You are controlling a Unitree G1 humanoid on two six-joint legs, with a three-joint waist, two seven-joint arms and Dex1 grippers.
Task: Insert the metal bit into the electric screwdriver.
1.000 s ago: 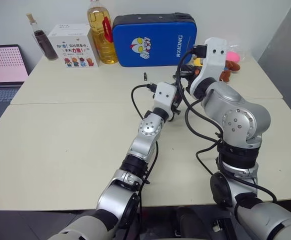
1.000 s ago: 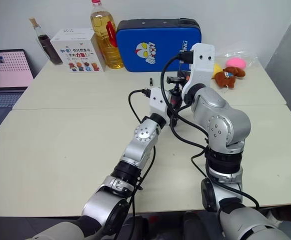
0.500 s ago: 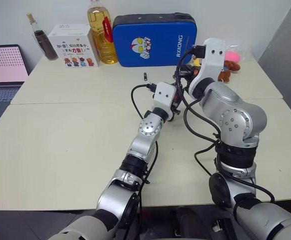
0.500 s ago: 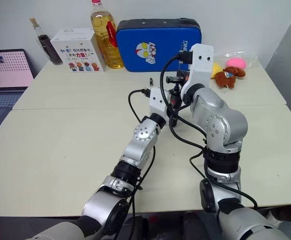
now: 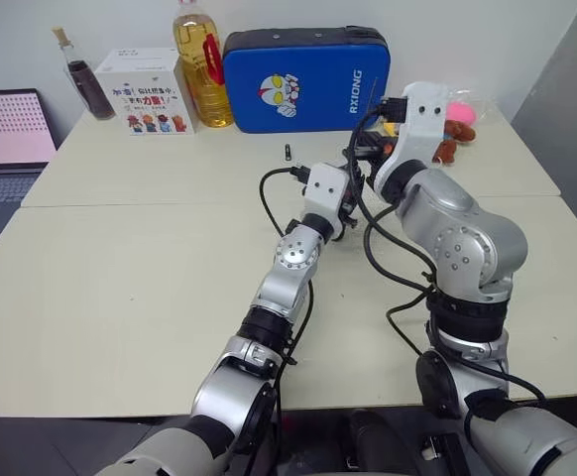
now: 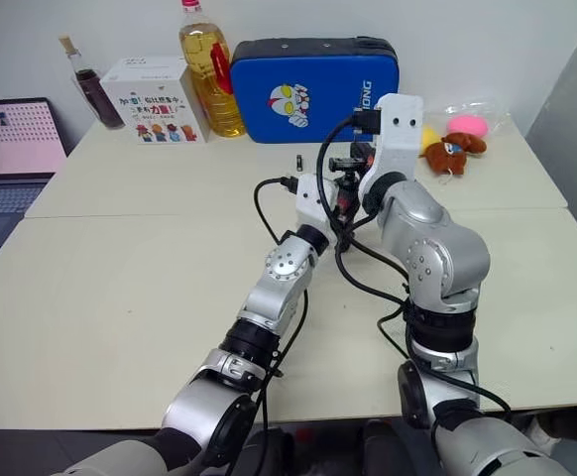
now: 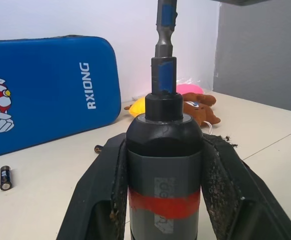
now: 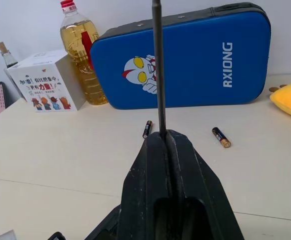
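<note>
The left jaws [image 7: 163,200] are clamped on the electric screwdriver [image 7: 164,165], one black finger on each side of its round body, gripping just at the red band. Held this way, the narrow black nose sticks out past the fingertips and stays free, which I judge is the point: the socket end has to be reachable. A hexagonal metal shank with blue marks [image 7: 165,30] stands in line with that nose, its lower end at or in the socket; whether it is fully seated I cannot tell.

The right jaws [image 8: 161,137] are pressed together on the metal bit [image 8: 158,65], a thin, straight, dark grey rod that runs out well beyond the fingertips like a needle. Pinching it partway along leaves its lower end clear for alignment.

In the head views the two jaws sit close together above the pale, smooth counter [image 5: 120,278], the right one slightly higher.

The screwdriver body looks like matte dark plastic, the fingers like worn, rough rubber. Beyond the jaws lie two short batteries [image 8: 147,128], a glossy blue zip case [image 8: 185,60], an oil bottle [image 8: 80,55] and a printed white box [image 8: 45,82].
</note>
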